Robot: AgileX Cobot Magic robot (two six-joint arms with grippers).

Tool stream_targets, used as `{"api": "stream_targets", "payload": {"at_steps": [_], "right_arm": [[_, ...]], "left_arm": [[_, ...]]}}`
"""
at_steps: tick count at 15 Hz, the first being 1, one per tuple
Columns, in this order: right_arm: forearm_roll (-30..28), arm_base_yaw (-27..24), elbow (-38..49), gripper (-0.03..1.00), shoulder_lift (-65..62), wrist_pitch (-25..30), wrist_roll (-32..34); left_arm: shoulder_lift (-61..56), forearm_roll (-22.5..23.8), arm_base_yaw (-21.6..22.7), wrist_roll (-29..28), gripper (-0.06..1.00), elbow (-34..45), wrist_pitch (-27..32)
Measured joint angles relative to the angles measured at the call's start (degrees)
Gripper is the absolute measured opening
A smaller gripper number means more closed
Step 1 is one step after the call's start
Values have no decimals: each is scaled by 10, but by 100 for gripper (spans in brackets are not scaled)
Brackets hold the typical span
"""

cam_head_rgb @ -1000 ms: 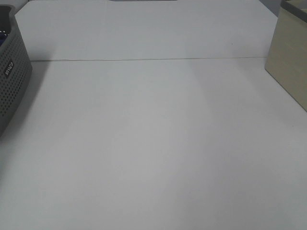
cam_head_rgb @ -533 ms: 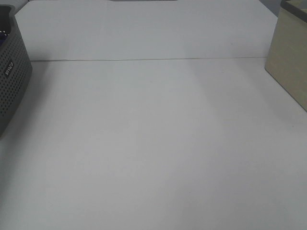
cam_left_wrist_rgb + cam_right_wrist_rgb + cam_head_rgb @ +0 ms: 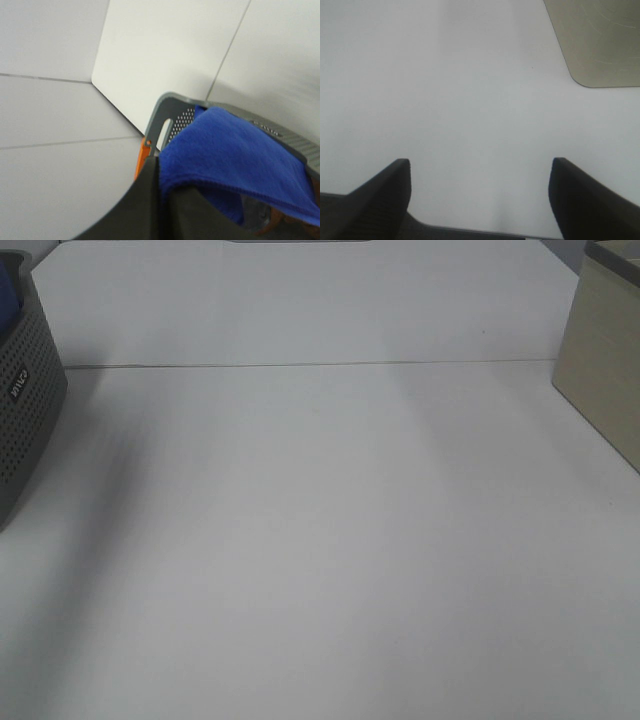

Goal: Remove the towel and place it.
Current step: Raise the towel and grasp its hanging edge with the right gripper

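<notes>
- Towel [image 3: 235,155]: royal-blue cloth with a fine, fuzzy pile and a stitched hem. It hangs in a smooth fold over the near rim of the grey basket [image 3: 25,420], partly above the basket's inside.
- Only the left wrist view shows the grip. The left gripper [image 3: 160,172] has its two dark fingers pressed together with no gap, and the hem of the towel is pinched between them, right over the basket.
- The exterior high view shows neither gripper. Of the towel it gives only a dark blue sliver inside the basket, at the picture's edge.
- That view does show the basket's outer wall: matte grey plastic, curved, punched with rows of small round holes, with a small black label [image 3: 18,383] on it.
- The left wrist view adds the basket's rounded corner and an oblong handle slot. An orange piece [image 3: 142,157] sits just beside that slot; what it belongs to I cannot tell.
- The right gripper [image 3: 480,162] appears only in the right wrist view, well apart from the basket. Its dark, blunt fingers stand wide apart with nothing between them, over bare tabletop.
- The table [image 3: 330,540] is smooth matte white, crossed by a thin straight seam [image 3: 300,365] that runs away from the basket.
- A beige box [image 3: 605,370] stands on the far side of the table from the basket; it has flat walls and, in the right wrist view, a rounded corner with faint scratches.
</notes>
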Motion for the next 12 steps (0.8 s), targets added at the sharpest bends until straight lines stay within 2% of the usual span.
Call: {"api": "stream_targets", "payload": {"at_steps": [2, 3, 4, 5, 7, 8, 12], "right_arm": [[31, 0, -2, 75, 5, -23, -2], [95, 0, -3, 75, 42, -97, -42], [117, 0, -3, 75, 56, -115, -58], [164, 0, -3, 75, 86, -155, -109], [264, 0, -3, 75, 164, -197, -245], [335, 0, -3, 75, 207, -205, -327], [641, 0, -3, 75, 401, -178, -700]], "left_arm": [[-33, 0, -56, -6, 0, 0, 1], [-48, 5, -105, -23, 0, 0, 1], [-48, 6, -115, -26, 0, 0, 2], [-48, 12, -139, -31, 0, 0, 3], [-47, 23, -190, -35, 0, 0, 5], [-47, 30, -215, -36, 0, 0, 5], [-46, 45, -304, -37, 0, 0, 6]]}}
